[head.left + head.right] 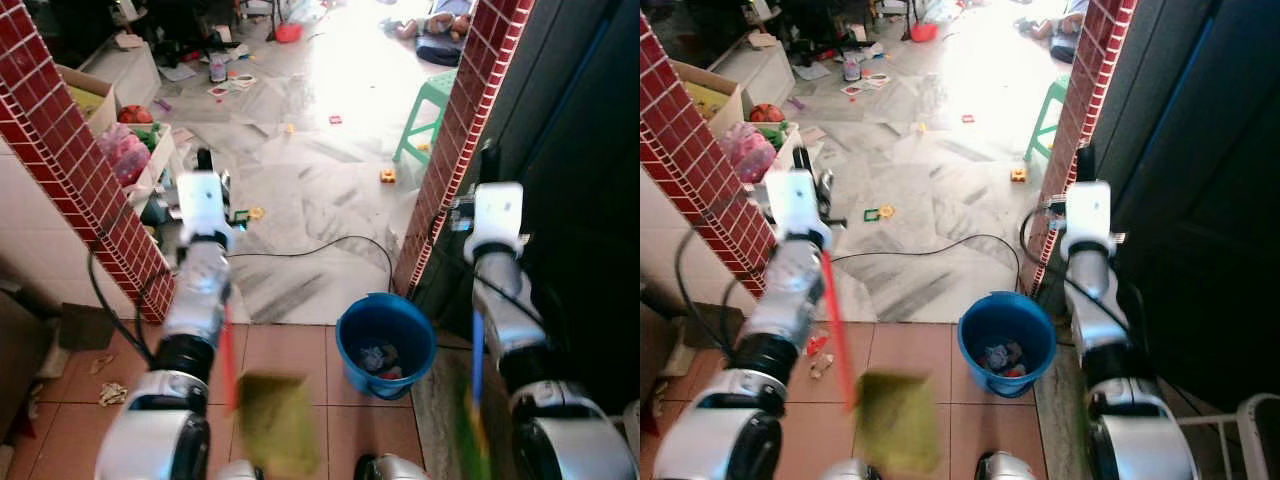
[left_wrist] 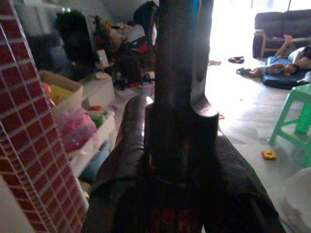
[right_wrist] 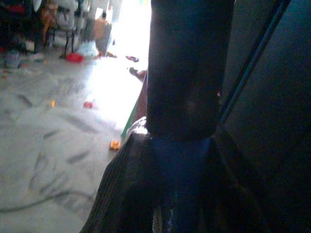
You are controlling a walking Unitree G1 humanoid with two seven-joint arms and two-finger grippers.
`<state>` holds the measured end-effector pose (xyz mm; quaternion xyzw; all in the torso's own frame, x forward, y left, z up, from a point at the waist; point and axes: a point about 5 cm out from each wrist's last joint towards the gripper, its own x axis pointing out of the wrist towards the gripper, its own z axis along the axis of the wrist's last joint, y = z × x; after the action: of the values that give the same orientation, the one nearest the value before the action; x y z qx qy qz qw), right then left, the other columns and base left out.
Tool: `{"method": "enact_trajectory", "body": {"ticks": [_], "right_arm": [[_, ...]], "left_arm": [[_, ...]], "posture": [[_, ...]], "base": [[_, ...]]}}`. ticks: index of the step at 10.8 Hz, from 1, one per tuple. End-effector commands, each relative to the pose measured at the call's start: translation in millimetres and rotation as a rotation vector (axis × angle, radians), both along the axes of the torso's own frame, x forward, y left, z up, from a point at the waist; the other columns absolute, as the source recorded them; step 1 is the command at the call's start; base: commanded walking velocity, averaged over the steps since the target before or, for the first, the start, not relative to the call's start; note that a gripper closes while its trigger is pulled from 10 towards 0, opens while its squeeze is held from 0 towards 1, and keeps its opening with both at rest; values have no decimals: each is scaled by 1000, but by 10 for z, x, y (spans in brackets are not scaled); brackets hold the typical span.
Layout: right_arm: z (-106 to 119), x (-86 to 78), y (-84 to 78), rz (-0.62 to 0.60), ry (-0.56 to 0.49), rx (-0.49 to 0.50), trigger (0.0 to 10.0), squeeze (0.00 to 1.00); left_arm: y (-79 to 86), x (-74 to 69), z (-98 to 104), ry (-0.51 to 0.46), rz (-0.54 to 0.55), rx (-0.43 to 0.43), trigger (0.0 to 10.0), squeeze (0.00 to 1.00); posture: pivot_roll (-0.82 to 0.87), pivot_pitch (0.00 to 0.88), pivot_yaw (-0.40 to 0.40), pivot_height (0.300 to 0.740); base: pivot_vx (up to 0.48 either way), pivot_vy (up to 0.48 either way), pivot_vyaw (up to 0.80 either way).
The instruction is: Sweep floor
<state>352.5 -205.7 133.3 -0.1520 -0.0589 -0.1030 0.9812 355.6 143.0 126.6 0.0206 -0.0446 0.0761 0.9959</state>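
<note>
Left gripper (image 2: pixel 180 121) clamps a red handle (image 1: pixel 835 320) (dustpan (image 1: pixel 895 420) below); right gripper (image 3: pixel 182 141) clamps a blue handle (image 1: pixel 477 360), beside the blue bucket (image 1: pixel 386 345).

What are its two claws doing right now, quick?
Left claw: shut on a red handle.
Right claw: shut on a blue handle.

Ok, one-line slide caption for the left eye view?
Robot's arms raised at a brick doorway, red-handled tool by the left arm, blue handle by the right, blue bucket ahead.
</note>
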Motion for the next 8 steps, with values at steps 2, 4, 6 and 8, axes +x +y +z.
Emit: {"method": "enact_trajectory", "body": {"ticks": [2, 4, 6, 8], "right_arm": [[130, 61, 42, 16, -58, 35, 10000, 0], [132, 98, 60, 7, -59, 188, 10000, 0], [143, 125, 45, -12, -64, 286, 10000, 0], [149, 140, 9, -18, -75, 377, 10000, 0]], "left_arm": [[-40, -65, -64, -19, 0, 3, 10000, 0], [-167, -108, -143, -1, -41, -10, 10000, 0], [-207, -134, -187, 12, -49, -15, 10000, 0], [-198, -212, -254, 45, -49, -18, 10000, 0]], "posture": [[-49, 0, 1, 740], [-50, 0, 2, 740], [-52, 0, 2, 740], [-51, 0, 3, 740]], "base": [[0, 0, 0], [0, 0, 0], [0, 0, 0], [0, 0, 0]]}}
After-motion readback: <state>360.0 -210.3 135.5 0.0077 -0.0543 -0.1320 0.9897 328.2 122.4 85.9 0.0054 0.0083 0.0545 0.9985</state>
